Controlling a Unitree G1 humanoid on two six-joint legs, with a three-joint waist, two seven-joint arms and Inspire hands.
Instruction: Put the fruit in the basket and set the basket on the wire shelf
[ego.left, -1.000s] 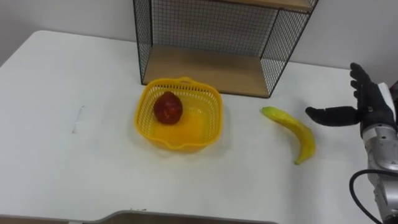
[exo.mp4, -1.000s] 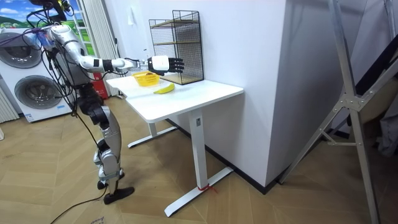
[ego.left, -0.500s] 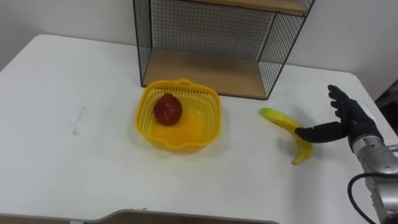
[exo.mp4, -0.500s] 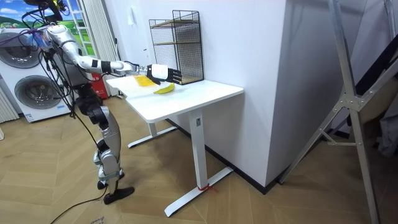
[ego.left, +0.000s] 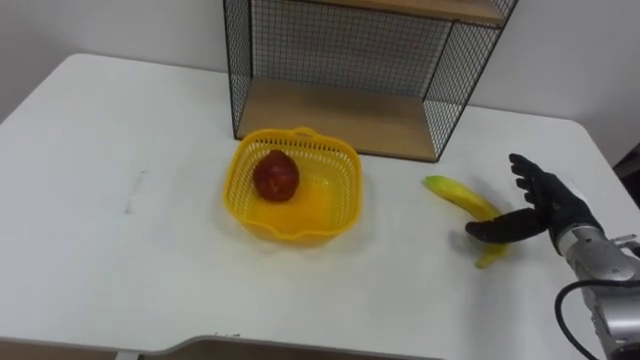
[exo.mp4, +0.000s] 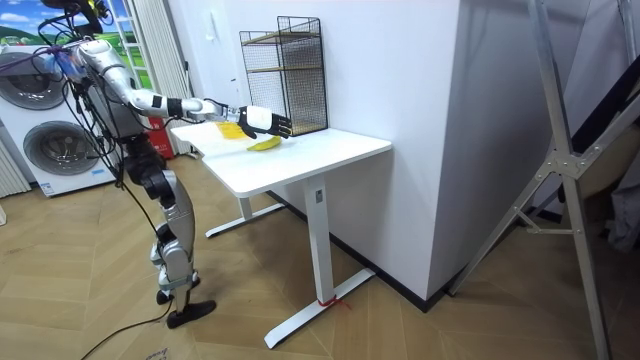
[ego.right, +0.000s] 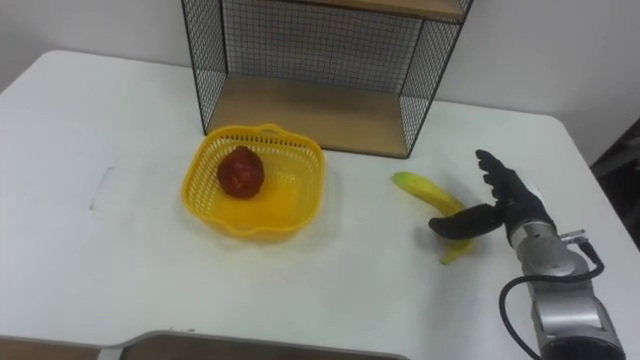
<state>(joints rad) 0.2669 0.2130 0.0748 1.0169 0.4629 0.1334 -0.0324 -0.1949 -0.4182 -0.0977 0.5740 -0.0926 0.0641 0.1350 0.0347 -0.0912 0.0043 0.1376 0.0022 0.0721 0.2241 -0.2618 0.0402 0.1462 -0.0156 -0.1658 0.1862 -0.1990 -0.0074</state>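
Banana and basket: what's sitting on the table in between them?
Nothing is. In the left eye view, just bare white table lies between the yellow basket and the banana. The two are apart, not touching.

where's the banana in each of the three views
Left eye view: banana right of centre, between the basket and the right hand.
Right eye view: right of centre, same spot.
Room view: upper left, on the table.
Shared landmark: the wire shelf, close by.
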